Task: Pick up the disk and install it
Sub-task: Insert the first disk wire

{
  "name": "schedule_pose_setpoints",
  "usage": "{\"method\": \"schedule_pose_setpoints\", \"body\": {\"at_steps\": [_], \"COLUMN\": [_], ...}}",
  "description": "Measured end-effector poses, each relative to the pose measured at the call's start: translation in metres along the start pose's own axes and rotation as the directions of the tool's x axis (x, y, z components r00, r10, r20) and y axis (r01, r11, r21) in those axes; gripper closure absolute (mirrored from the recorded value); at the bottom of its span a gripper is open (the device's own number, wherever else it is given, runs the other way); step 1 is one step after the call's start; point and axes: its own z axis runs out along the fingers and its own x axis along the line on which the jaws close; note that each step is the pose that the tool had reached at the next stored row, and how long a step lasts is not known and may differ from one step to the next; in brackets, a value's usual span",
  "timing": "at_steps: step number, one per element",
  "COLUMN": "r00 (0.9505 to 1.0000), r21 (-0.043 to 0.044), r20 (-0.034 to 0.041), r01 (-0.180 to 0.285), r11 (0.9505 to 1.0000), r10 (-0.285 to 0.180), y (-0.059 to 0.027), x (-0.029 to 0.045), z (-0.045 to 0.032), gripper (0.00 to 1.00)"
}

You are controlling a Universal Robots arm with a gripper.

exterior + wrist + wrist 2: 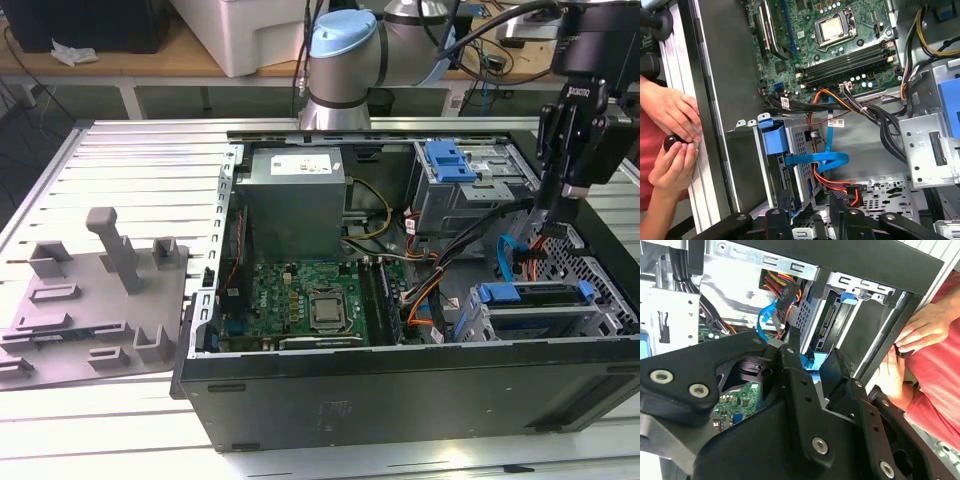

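The disk (pixel 530 296) sits inside the grey drive cage (pixel 600 310) at the case's front corner, on the exterior view's right. Its blue carrier end (pixel 772 139) and a thin edge show; its face is hidden. My gripper (pixel 548 210) hangs above and just behind that cage, pointing down. In the first wrist view the gripper (pixel 811 200) is open, and its two black fingers (pixel 785 200) stand apart with nothing between them. In the second wrist view the gripper (pixel 815 360) frames the blue carrier end, without touching it.
A person's hands (pixel 670 115) are beyond the case's outer wall beside the cage, holding a small black object (pixel 672 142). A blue flat cable (pixel 820 159) and orange wires run by the cage. A power-supply box (pixel 295 200), a motherboard (pixel 310 300) and a blue-topped upper cage (pixel 450 160) are in the case.
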Motion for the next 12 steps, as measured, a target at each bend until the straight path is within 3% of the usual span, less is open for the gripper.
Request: {"method": "schedule_pose_setpoints", "body": {"at_steps": [8,10,12], "r00": [0.9994,0.9986,0.9983], "r21": [0.0010,0.0010,0.0009], "r20": [-0.0332,-0.0483,-0.0546], "r01": [-0.013,-0.019,-0.022], "r11": [0.9999,0.9998,0.9998], "r10": [0.013,0.019,0.022], "y": [-0.0041,-0.0056,-0.0063], "x": [-0.0108,-0.0161,-0.0184], "z": [0.0000,-0.0001,-0.0002], "gripper": [0.56,0.65,0.65]}}
